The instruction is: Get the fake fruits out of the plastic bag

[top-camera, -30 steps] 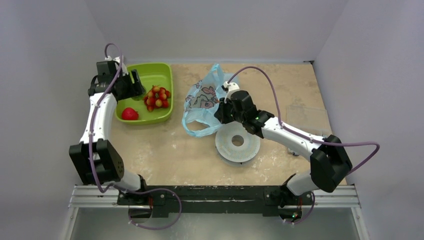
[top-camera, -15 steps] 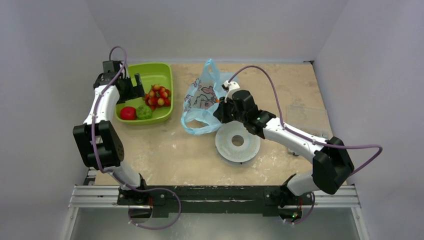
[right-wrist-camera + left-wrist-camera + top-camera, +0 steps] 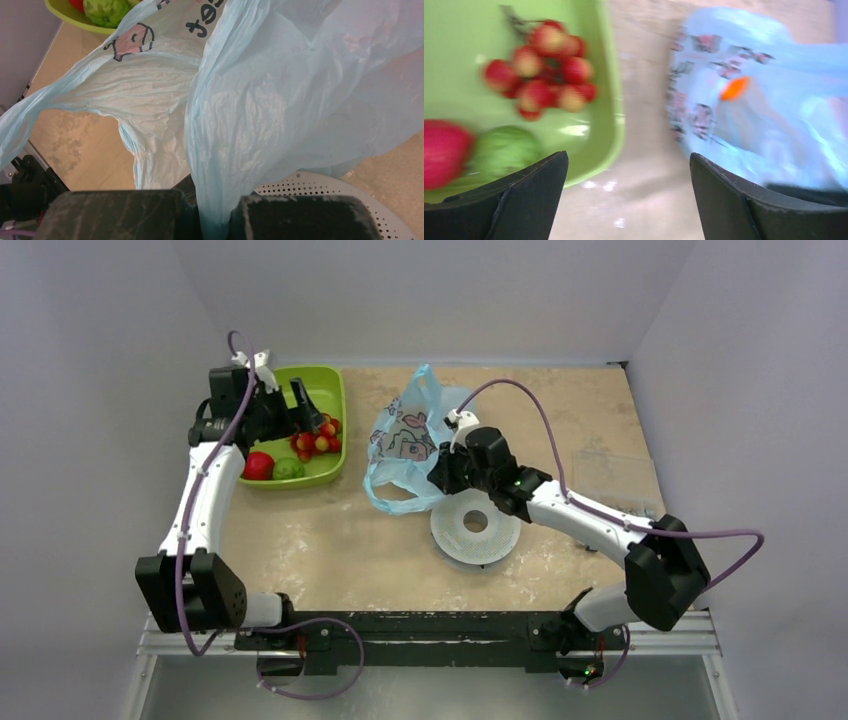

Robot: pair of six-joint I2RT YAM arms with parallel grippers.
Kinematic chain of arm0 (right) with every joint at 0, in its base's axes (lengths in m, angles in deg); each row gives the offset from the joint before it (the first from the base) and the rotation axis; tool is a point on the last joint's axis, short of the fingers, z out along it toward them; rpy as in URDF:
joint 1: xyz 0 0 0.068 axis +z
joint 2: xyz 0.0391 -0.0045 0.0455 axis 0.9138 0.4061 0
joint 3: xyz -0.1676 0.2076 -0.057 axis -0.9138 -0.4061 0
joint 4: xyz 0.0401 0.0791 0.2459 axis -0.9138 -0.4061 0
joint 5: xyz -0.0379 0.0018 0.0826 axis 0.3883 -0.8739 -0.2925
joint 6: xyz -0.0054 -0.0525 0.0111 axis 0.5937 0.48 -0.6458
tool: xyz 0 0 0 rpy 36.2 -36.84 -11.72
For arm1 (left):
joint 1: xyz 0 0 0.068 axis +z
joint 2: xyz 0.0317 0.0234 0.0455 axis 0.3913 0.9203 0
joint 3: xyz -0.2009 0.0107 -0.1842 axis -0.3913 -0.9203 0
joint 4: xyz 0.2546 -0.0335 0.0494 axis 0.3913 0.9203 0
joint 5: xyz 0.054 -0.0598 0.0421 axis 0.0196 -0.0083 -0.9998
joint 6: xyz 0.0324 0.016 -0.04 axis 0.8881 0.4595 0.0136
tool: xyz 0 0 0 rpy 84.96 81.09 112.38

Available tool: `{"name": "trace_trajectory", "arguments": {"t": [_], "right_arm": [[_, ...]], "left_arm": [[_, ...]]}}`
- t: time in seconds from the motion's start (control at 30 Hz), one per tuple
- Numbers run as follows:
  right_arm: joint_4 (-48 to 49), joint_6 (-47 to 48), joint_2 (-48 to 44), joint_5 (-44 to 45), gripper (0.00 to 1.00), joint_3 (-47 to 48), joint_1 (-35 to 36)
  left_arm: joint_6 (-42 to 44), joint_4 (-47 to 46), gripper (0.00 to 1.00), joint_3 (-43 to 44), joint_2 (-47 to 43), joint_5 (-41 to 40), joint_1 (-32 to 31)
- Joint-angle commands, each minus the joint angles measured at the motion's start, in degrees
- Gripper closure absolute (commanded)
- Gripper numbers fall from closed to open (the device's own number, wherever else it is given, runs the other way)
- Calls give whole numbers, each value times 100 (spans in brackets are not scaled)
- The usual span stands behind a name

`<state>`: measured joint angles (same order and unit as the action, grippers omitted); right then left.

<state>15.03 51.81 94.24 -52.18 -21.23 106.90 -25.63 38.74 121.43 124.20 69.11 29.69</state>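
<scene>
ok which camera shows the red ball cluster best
Left wrist: the whole red ball cluster shows close up in the green tray, though blurred. Top external shows it small, beside the left claw. Right wrist misses it.

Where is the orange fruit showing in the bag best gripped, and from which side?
Across the orange fruit's rounded middle, probably from above through the plastic bag's mouth, not through the film: part of it shows bright at the opening. The right end effector pinches the bag's edge up; the left end effector hangs open by the tray.
</scene>
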Motion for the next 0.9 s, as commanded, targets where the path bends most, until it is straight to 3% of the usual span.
{"name": "trace_trajectory", "arguments": {"t": [0.0, 0.13, 0.37, 0.57, 0.73, 0.87], "right_arm": [[298, -24, -289, -190, 100, -218, 26], [273, -44, -343, -129, 100, -415, 27], [142, -68, -739, 373, 100, -808, 27], [-421, -398, -1017, 1591, 100, -940, 26], [-798, -563, -1011, 2075, 100, -944, 20], [-834, -498, -1033, 2065, 100, -1061, 26]], "left_arm": [[-1104, -1035, 14, -758, -541, 1121, -695], [-1932, -2493, 24, -1759, -827, 1264, -1482], [-2426, -3930, 39, -2262, -982, 51, -3061], [-2195, -3653, 46, -1111, 191, -149, -3584], [-1918, -3130, 53, -290, 862, -500, -3953], [-1720, -3033, 37, -172, 709, -919, -4185]]}}
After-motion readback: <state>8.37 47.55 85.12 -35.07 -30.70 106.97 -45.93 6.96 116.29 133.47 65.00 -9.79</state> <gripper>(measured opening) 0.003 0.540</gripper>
